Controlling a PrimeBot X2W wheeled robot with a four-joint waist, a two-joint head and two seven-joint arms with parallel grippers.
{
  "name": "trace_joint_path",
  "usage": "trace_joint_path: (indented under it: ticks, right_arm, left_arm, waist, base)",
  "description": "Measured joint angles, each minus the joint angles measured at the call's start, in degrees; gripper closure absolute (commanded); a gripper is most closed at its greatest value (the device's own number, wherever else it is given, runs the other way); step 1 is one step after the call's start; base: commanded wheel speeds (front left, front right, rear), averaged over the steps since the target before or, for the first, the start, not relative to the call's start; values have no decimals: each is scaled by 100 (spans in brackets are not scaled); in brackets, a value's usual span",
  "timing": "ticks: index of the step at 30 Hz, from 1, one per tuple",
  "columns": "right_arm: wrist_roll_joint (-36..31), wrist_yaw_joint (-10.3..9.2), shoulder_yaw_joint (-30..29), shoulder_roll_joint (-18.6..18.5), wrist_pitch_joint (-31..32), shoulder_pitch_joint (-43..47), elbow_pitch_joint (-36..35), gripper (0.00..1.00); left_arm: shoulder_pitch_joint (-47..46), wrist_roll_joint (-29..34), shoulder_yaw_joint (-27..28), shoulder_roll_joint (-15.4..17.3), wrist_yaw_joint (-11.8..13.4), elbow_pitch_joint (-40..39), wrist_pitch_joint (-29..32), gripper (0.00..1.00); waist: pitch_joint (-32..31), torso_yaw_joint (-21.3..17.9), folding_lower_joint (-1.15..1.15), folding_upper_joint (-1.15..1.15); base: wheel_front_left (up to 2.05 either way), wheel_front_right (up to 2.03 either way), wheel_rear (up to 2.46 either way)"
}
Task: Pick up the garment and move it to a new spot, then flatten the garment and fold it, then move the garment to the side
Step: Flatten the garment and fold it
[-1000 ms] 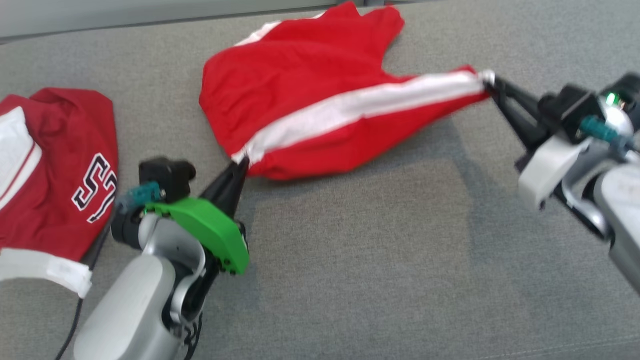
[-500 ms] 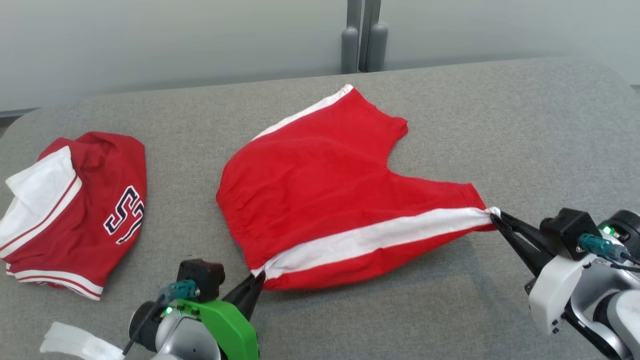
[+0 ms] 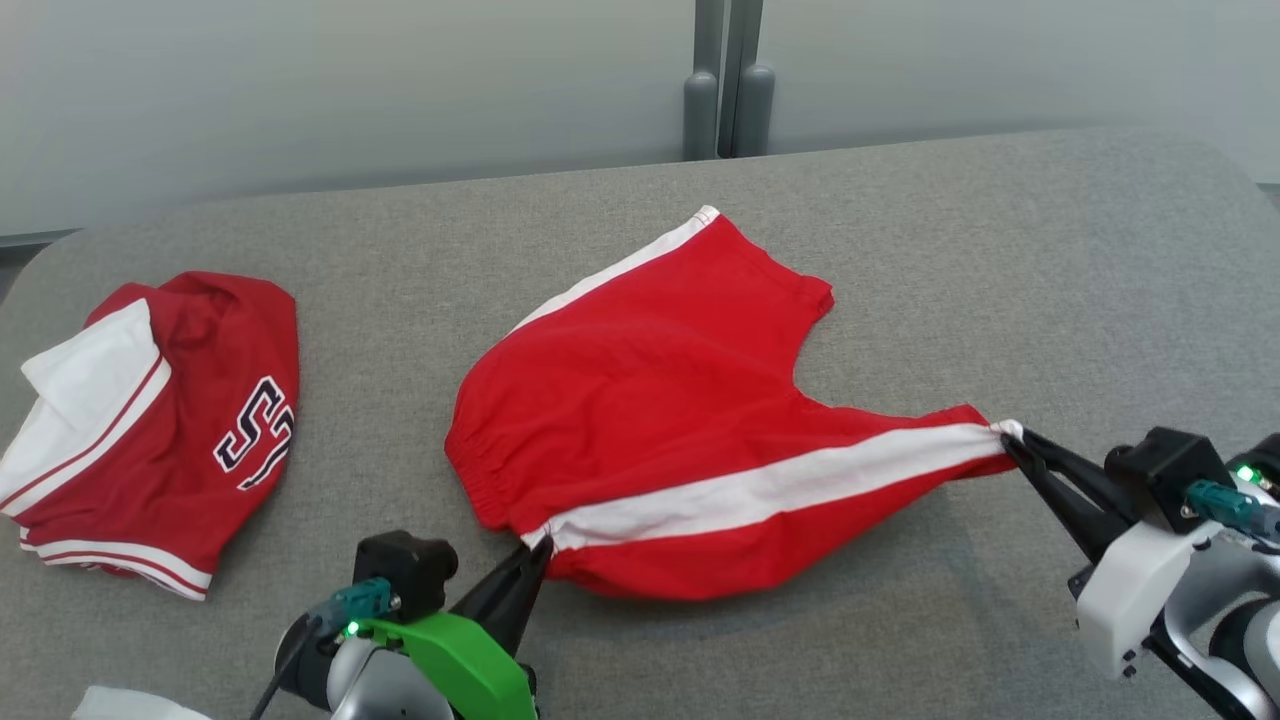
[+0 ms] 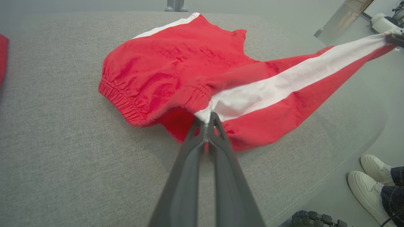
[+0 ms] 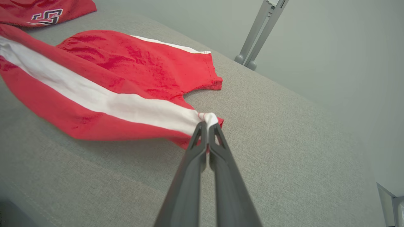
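The red shorts (image 3: 680,420) lie in the middle of the gray table (image 3: 900,220), with the left gripper (image 3: 538,547) squeezed tight on their near corner and the right gripper (image 3: 1009,435) squeezed tight on their right end.

The left gripper (image 4: 206,121), two long dark fingers rising from the bottom edge, is pinched together on the elastic waistband of the red fabric shorts (image 4: 176,63), at the near end of their white side stripe (image 4: 293,78). The shorts rest partly on the grey woven-cloth bench (image 4: 56,142). The striped leg stretches taut toward the upper right, where the dark tip of the right gripper (image 4: 396,38) clamps its hem. A person's pair of white shoes (image 4: 363,189) stands on the floor at lower right.
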Motion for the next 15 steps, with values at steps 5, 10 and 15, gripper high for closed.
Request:
trace_joint_path:
  ticks: [5, 10, 15]
  right_arm:
    - [103, -1, 357, -88, -79, -904, 563, 100]
    - [281, -1, 915, -151, -288, -2073, 1330, 100]
    - [482, -1, 1489, -212, -580, -3106, 2143, 100]
  left_arm:
    - [-504, 32, 113, -178, -114, 274, -194, 100]
    - [-1015, 31, 176, -467, -250, 637, -399, 100]
    - [-1456, 11, 259, -762, -335, 1066, -658, 100]
  waist:
    - [176, 96, 0, 0]
    - [407, 219, 0, 0]
    - [629, 410, 0, 0]
  base:
    - [0, 0, 0]
    - [0, 0, 0]
    - [0, 0, 0]
